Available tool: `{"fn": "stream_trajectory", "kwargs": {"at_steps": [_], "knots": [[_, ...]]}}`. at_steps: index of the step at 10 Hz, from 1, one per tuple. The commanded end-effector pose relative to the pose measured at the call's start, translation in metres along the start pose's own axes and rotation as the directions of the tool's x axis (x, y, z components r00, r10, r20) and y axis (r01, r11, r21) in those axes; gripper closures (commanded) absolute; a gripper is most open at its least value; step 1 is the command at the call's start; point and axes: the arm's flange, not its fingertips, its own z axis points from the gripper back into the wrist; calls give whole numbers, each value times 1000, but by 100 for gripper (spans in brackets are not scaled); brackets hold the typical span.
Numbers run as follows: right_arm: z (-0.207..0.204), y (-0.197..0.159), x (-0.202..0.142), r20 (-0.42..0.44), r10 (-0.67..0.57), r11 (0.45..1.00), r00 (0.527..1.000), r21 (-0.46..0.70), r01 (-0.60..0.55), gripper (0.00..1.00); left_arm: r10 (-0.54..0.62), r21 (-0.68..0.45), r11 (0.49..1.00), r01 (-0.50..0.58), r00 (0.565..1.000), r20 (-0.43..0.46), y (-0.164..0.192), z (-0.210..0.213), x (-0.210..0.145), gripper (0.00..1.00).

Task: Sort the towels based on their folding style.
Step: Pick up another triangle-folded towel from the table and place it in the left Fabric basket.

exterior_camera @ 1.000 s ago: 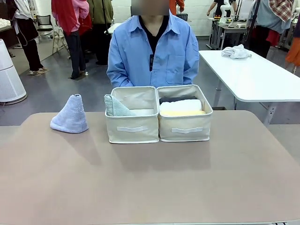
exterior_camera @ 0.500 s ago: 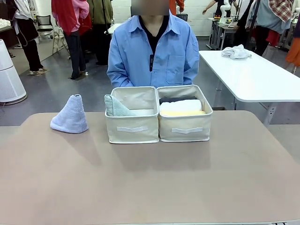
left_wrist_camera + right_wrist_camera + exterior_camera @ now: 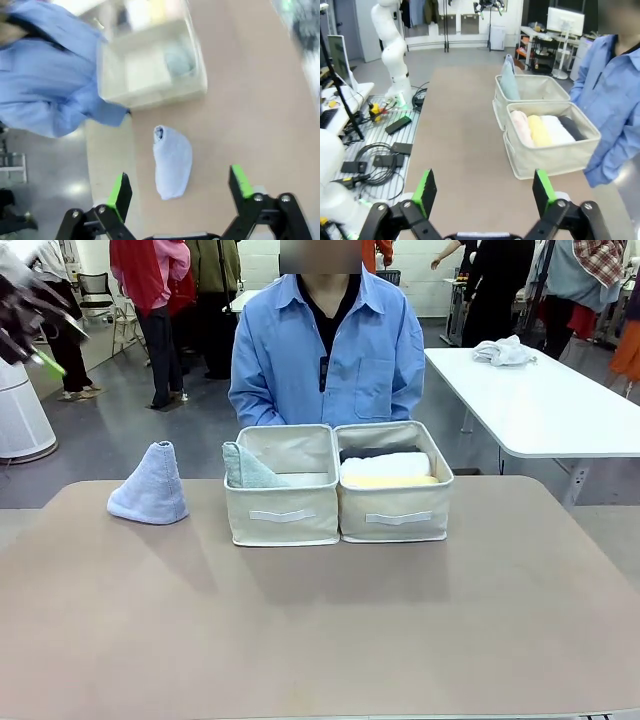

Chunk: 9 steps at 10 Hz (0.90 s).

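A lavender-blue cone towel [image 3: 150, 485] stands on the table left of the two bins; the left wrist view has it as a pale blue cone [image 3: 172, 162] seen from above. High above it at the far left, my left gripper [image 3: 30, 335] hangs open and blurred; its fingers [image 3: 120, 192] stand wide apart with nothing between them. A grey-green cone towel [image 3: 245, 468] leans in the left bin [image 3: 282, 515]. In the right bin [image 3: 398, 518] lie rolled towels: pink [image 3: 521, 127], yellow [image 3: 538, 130], white [image 3: 555, 129] and dark grey [image 3: 572, 127]. My right gripper [image 3: 484, 192] is open and empty, well back from the bins.
A person in a blue shirt [image 3: 325, 350] sits right behind the bins at the far edge. The tabletop [image 3: 320, 630] in front of the bins is bare. A white table [image 3: 540, 400] with a white cloth heap stands back right.
My left gripper has come into the front view at the upper left. The towels and bins have not moved.
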Motion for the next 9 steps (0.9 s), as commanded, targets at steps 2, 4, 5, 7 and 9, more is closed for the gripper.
{"fn": "stream_trajectory", "kwargs": {"at_steps": [2,4,5,7,9], "knots": [[-1,4,0,9,10,1000,1000,8,-10,0,-154,-40,988,149,955,-252,27,-89,-2,0],[-1,4,0,9,10,1000,1000,8,-10,0,-227,-45,973,225,917,-329,33,-138,5,0],[-1,4,0,9,10,1000,1000,8,-10,0,-222,-63,975,214,927,-303,25,-156,5,0],[-1,4,0,9,10,1000,1000,8,-10,0,-237,-78,971,224,926,-294,36,-151,7,0],[-1,4,0,9,10,1000,1000,8,-10,0,-237,-78,971,224,926,-294,36,-151,7,0]]}}
